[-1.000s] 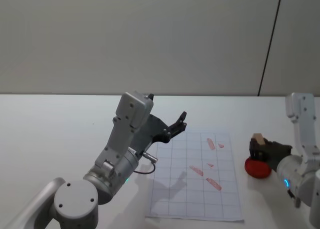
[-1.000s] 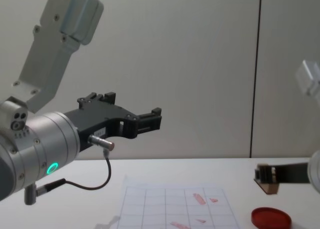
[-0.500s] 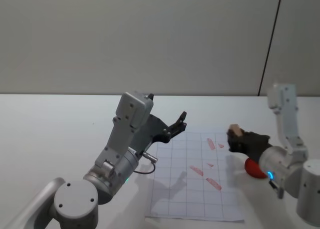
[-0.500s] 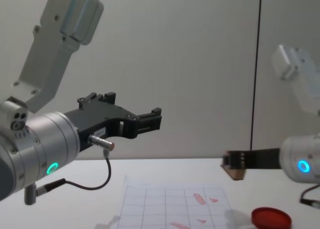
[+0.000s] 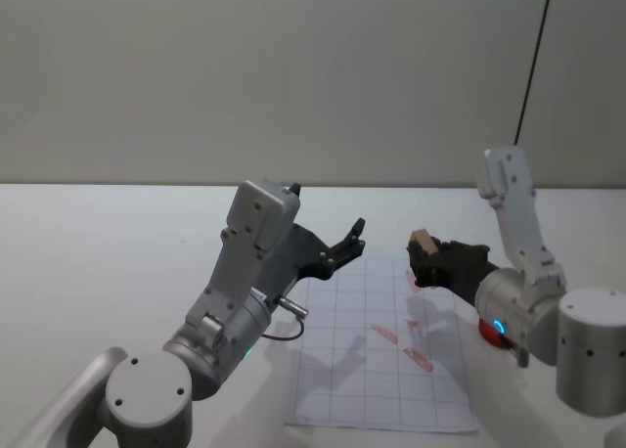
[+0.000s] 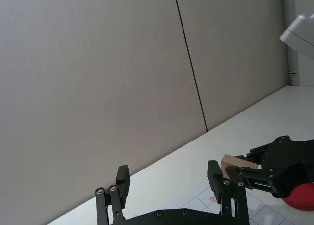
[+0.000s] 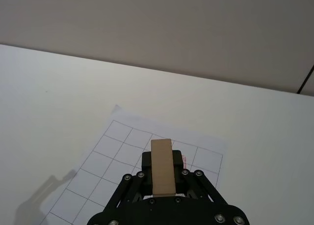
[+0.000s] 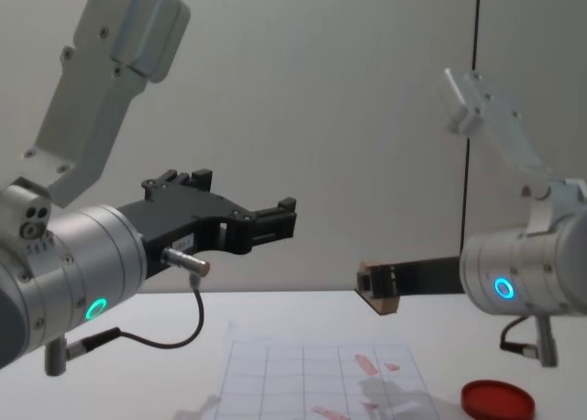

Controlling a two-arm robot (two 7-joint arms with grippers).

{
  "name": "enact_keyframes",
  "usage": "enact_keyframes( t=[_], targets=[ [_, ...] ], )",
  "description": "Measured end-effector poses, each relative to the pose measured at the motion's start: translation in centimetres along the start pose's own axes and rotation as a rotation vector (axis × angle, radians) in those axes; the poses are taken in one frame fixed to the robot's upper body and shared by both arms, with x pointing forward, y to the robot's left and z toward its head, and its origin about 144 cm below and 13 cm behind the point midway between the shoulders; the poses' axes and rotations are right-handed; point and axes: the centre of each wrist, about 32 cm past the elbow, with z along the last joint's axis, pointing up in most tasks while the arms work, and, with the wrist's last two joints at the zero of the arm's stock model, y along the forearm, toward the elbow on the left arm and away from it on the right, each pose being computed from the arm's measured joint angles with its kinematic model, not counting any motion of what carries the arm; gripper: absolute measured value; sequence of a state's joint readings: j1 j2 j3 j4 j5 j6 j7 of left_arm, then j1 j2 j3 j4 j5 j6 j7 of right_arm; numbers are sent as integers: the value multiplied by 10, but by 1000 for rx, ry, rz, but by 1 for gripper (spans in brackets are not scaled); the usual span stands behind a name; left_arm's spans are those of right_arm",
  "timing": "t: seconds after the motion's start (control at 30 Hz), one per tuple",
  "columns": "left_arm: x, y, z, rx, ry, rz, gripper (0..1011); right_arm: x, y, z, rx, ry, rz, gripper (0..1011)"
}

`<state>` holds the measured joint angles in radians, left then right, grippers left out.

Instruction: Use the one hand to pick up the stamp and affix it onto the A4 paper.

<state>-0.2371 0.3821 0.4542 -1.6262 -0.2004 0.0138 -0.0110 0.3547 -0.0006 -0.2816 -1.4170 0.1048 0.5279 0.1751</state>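
The stamp (image 5: 423,243), a small tan wooden block, is held in the air over the far right part of the A4 paper (image 5: 342,370), with my right gripper (image 5: 426,256) shut on it. The stamp (image 7: 162,166) stands between that gripper's black fingers, above the gridded A4 paper (image 7: 98,171). In the chest view the stamp (image 8: 381,296) hangs clear above the A4 paper (image 8: 293,383), which bears red marks. My left gripper (image 5: 352,240) stays raised and open over the sheet's far left corner. The left wrist view catches the stamp (image 6: 239,162) beyond the open left gripper (image 6: 169,183).
The red ink-pad dish (image 8: 496,400) lies on the white table to the right of the sheet, partly hidden behind my right arm in the head view. A black cable (image 5: 279,331) loops from my left wrist above the paper's left edge.
My right gripper has carried the stamp leftward from above the red dish to over the paper's far right part. The left arm has not moved.
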Motion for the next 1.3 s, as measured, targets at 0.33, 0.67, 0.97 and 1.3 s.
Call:
enact_keyframes(
  t=[0.33, 0.67, 0.97, 1.3],
  targets=[
    [0, 0, 0, 0, 0, 0, 1002, 9, 8, 9, -7, -138, 22, 220],
    [0, 0, 0, 0, 0, 0, 1002, 24, 23, 15, -27, -275, 23, 220],
    [0, 0, 0, 0, 0, 0, 1002, 36, 31, 19, -26, -305, 52, 220],
    [0, 0, 0, 0, 0, 0, 1002, 44, 31, 19, -24, -230, 99, 220]
  ],
)
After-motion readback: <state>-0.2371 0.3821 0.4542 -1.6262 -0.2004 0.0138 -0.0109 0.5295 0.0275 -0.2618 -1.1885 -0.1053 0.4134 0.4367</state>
